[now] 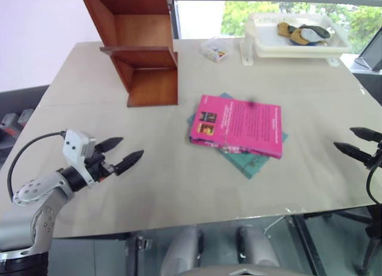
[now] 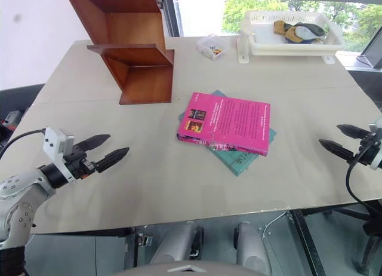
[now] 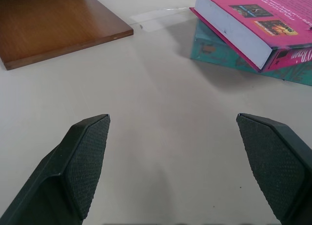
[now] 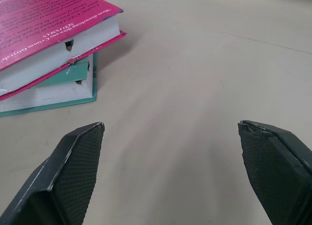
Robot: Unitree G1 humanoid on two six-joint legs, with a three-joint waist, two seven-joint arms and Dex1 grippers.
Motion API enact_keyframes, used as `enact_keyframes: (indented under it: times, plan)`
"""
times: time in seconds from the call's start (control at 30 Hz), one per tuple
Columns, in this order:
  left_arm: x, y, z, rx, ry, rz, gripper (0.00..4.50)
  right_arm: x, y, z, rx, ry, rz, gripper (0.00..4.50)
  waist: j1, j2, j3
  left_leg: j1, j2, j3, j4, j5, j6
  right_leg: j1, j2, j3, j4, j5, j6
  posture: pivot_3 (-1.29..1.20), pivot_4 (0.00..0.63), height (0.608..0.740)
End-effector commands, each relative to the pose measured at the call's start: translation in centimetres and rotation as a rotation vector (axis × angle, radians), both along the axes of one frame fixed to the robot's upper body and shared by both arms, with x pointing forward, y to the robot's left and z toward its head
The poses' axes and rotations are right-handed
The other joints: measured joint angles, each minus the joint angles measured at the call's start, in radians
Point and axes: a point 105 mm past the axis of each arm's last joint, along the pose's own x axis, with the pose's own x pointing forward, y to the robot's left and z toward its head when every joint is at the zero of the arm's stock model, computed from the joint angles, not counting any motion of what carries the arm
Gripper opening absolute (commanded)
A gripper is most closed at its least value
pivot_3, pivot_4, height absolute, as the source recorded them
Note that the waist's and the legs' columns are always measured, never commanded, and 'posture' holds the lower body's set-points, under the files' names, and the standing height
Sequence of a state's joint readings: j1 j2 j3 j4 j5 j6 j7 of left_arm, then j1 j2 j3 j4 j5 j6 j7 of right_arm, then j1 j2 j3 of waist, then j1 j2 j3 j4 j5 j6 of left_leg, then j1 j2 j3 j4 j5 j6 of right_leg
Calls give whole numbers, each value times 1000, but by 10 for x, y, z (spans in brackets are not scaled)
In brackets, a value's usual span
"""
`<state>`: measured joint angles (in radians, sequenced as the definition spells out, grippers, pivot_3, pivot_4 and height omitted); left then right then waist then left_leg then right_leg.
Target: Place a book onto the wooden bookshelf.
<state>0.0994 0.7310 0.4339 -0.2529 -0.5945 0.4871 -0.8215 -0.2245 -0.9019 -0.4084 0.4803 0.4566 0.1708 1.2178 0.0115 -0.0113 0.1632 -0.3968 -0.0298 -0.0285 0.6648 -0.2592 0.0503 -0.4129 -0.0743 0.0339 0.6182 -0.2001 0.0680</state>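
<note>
Beige desk (image 1: 179,180): a big flat top that holds all the things.
Left gripper (image 1: 122,153): low over the near left part of the desk, pointing toward the middle. Its two black fingers (image 3: 83,161) are wide apart and hold nothing.
Right gripper (image 2: 339,141): over the near right edge of the desk, pointing in toward the books. Its two black fingers (image 4: 73,171) are wide apart too, with nothing between them.
Pink book (image 1: 239,125): lies flat in the middle of the desk, between the two grippers and well apart from both. It has small words and a small dark picture square on its cover.
Teal-green book (image 1: 248,159): lies flat under the pink book, touching it. A corner sticks out on the near side.
Wooden bookshelf (image 1: 140,49): reddish-brown, standing on the far left part of the desk, behind the books and apart from them. Its open spaces look empty, and one side is slanted.
Small clear box (image 1: 214,49): on the far part of the desk, between the bookshelf and the tray.
White plastic tray (image 1: 262,40): at the far right of the desk, with some soft things (image 1: 303,32) lying in it.
</note>
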Motion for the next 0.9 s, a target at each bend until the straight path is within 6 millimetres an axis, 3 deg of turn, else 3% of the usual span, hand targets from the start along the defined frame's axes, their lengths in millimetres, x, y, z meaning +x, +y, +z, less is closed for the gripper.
enact_keyframes:
  times: [0.03, 0.67, 0.9]
  plan:
    - [-6, 0, 14, 3, -60, -5, 4452, 7, 0, 11, -12, -48, 6, 4500, 0, 0, 0, 0, 0, 0, 0, 0, 0, 0, 0, 0, 0, 0, 0, 0, 150, 740]
    - [-11, -6, 14, -6, -55, -17, 4452, 10, 0, 10, -19, -49, 18, 4500, -17, 0, 0, 0, 0, 1, 0, 0, 0, 0, 0, 1, 0, 0, 0, 0, 150, 740]
    - [-6, -17, 17, 109, -80, -55, 4452, 8, -1, 10, -18, -47, 16, 4500, -16, 0, 0, 0, 0, 1, 0, 0, 0, 0, -1, 1, 0, 0, 0, 0, 150, 740]
